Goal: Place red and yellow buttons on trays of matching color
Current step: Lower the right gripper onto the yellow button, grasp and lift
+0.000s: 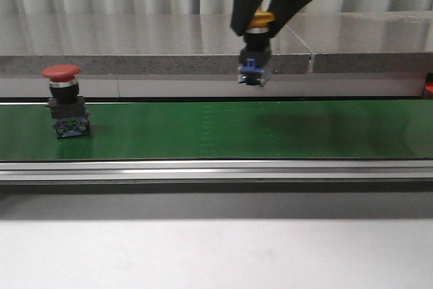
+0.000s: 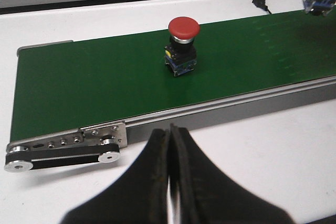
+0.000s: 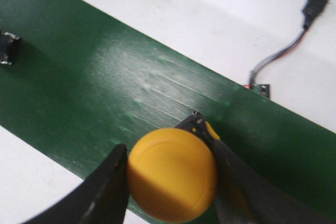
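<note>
Your right gripper point(image 1: 260, 21) is clamped on the yellow button point(image 1: 257, 55) by its cap and holds it in the air above the green conveyor belt point(image 1: 216, 130). The red button point(image 1: 64, 99) stands upright on the belt toward its left end. Your left gripper point(image 2: 170, 174) sits over the white worktop point(image 2: 273, 145) beside the belt; its fingers appear pressed together on nothing.

Belt point(image 1: 270, 130) below right gripper point(image 1: 260, 21): matt green, rubbery, faint sheen w/ fine scuff lines. Side rail point(image 1: 216, 170): brushed metal, silvery. Yellow button point(image 3: 172, 174) betw. its fingers: smooth plastic cap, semi-gloss. Red button point(image 2: 183, 27) beyond left gripper point(image 2: 170, 177): smooth plastic cap, chrome-look collar. Gripper fingers: matt black plastic.
</note>
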Controlling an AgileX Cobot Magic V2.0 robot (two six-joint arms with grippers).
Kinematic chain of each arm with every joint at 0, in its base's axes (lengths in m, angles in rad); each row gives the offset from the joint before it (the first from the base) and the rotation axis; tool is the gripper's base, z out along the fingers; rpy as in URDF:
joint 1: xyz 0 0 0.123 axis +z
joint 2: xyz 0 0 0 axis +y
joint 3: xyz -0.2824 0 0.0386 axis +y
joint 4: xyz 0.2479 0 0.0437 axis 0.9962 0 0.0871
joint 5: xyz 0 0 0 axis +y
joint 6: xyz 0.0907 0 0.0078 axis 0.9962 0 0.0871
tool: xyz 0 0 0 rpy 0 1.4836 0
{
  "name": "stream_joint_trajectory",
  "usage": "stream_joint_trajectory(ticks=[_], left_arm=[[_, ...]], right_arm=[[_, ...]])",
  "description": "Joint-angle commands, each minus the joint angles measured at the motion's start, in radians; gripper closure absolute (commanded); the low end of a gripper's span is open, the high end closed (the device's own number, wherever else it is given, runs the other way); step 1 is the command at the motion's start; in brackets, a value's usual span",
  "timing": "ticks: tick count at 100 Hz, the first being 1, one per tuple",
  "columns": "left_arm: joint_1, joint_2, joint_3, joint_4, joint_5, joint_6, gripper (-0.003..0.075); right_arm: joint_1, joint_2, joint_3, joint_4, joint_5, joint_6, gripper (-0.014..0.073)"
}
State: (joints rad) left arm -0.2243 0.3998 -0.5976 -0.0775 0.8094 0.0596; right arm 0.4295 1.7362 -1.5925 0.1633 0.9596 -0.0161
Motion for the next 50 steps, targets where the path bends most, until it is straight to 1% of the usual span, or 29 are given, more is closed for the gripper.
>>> stream_joint_trajectory(ticks=[1,20,34,35,36,49,50], left_arm=[[-0.009,0.009,-0.024,-0.012,-0.069,-0.009,0.0741],[-0.009,0.009,-0.024,-0.012,-0.069,-0.009,0.0741],[-0.009,0.009,-0.024,-0.012,-0.069,-0.009,0.0741],[-0.009,0.009,-0.024,-0.012,-0.069,-0.009,0.0741],[-0.009,0.009,-0.024,-0.012,-0.069,-0.009,0.0741],[-0.009,0.009,-0.024,-0.012,-0.069,-0.009,0.0741],[-0.009,0.009,-0.024,-0.012,-0.069,-0.009,0.0741]], right_arm=[[-0.063,-0.117,0.028,0.011,-0.032,0.016,0.0462],[-0.216,-0.251,0.147,0.011,-0.035,0.038,0.0462],[-0.359,-0.344,0.228,0.011,-0.036,0.038,0.0462],[-0.383,-0.356,0.235,0.011,-0.036,0.038,0.0462],[-0.383,-0.356,0.238,0.011,-0.036,0.038,0.0462],[-0.545,-0.417,0.285,0.01,-0.033,0.039,0.0462],[-0.545,-0.417,0.287,0.01,-0.033,0.039,0.0462]])
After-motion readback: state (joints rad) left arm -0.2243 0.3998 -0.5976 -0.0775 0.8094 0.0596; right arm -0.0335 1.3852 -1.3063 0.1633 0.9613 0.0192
